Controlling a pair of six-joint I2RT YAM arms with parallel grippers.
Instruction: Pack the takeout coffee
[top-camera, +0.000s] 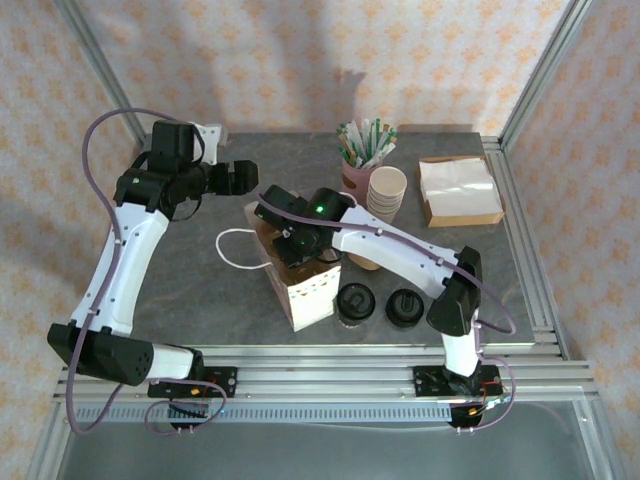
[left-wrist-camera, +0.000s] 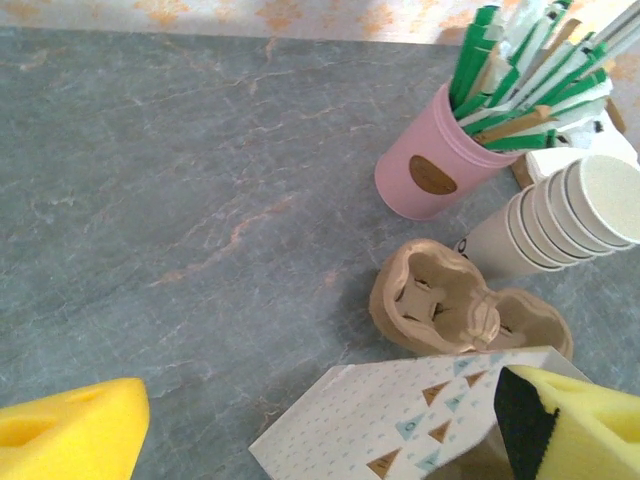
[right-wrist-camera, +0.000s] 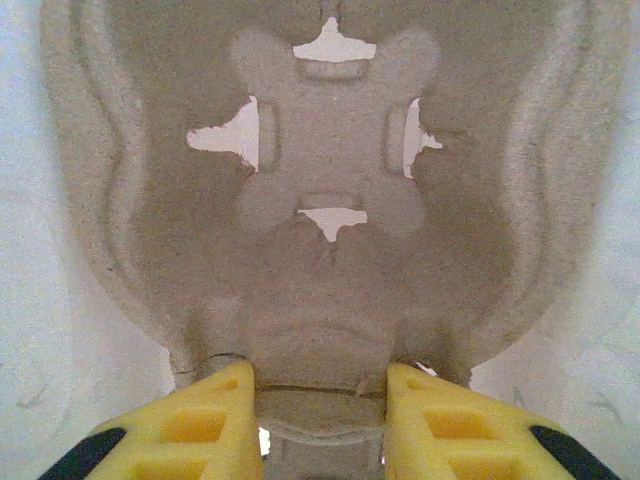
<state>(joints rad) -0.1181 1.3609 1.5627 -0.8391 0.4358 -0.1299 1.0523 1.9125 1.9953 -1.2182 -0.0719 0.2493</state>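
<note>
From above, your right gripper (top-camera: 290, 243) hangs over the mouth of the paper bag (top-camera: 312, 295). The takeout coffee (top-camera: 353, 303) stands on the desk (top-camera: 200, 290) just right of the bag, with a second lidded cup (top-camera: 405, 307) beside it, both untouched. Your left gripper (top-camera: 248, 175) hovers well back, apart from everything.

Left wrist view: the yellow jaws are spread wide with nothing between them. Below sit the bag's patterned rim and a pulp carrier (left-wrist-camera: 450, 312) just behind it, near the cup stack (left-wrist-camera: 560, 215) and the pink straw holder (left-wrist-camera: 425, 170).

Right wrist view: your jaws pinch the lip of a moulded carrier (right-wrist-camera: 330, 200), with pale surfaces either side (bag walls, I'd judge; whether it's the carrier seen beside the bag, I can't tell). So seat it flat: hold that lip level, go straight down, and let go only once it rests on the bottom. Bring the left jaws to the bag's rim to steady it, since the bag looks light enough to tip.
</note>
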